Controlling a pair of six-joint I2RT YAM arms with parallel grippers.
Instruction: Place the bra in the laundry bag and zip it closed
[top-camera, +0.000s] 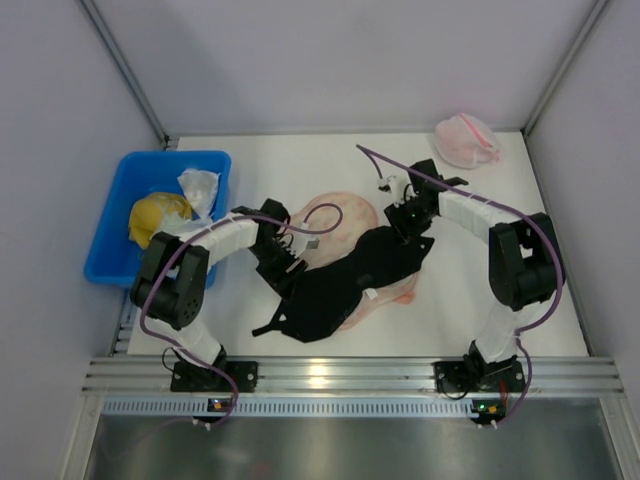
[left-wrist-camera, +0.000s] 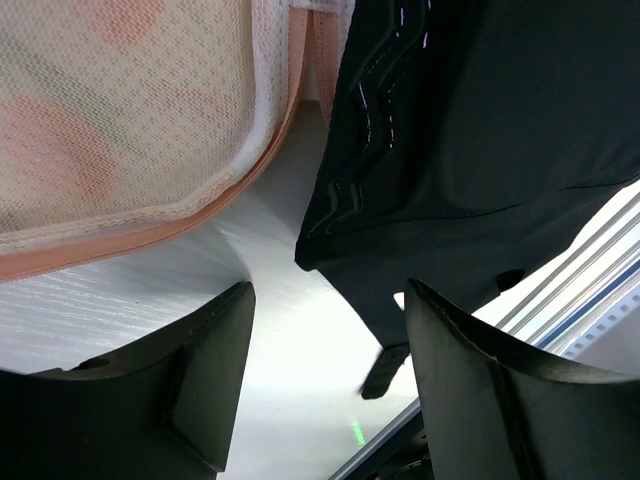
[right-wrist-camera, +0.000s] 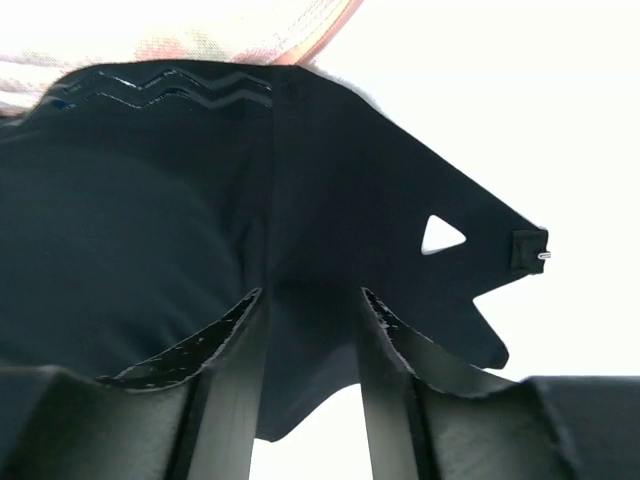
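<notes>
The black bra (top-camera: 335, 285) lies slantwise across the near half of the peach-beige mesh laundry bag (top-camera: 345, 212) in the middle of the table. My left gripper (top-camera: 283, 262) is open and empty at the bra's left edge. In the left wrist view (left-wrist-camera: 330, 290) the bag's zipper edge (left-wrist-camera: 200, 215) and the bra (left-wrist-camera: 480, 130) lie beyond its fingers. My right gripper (top-camera: 410, 235) is at the bra's upper right end. In the right wrist view (right-wrist-camera: 310, 295) the jaws stand close with bra fabric (right-wrist-camera: 130, 220) between them.
A blue bin (top-camera: 110, 250) at the left holds a yellow cloth lump (top-camera: 155, 215) and a white cloth (top-camera: 200, 187). A pink-and-white mesh bundle (top-camera: 466, 140) sits at the back right. A metal rail (top-camera: 350, 375) runs along the near edge.
</notes>
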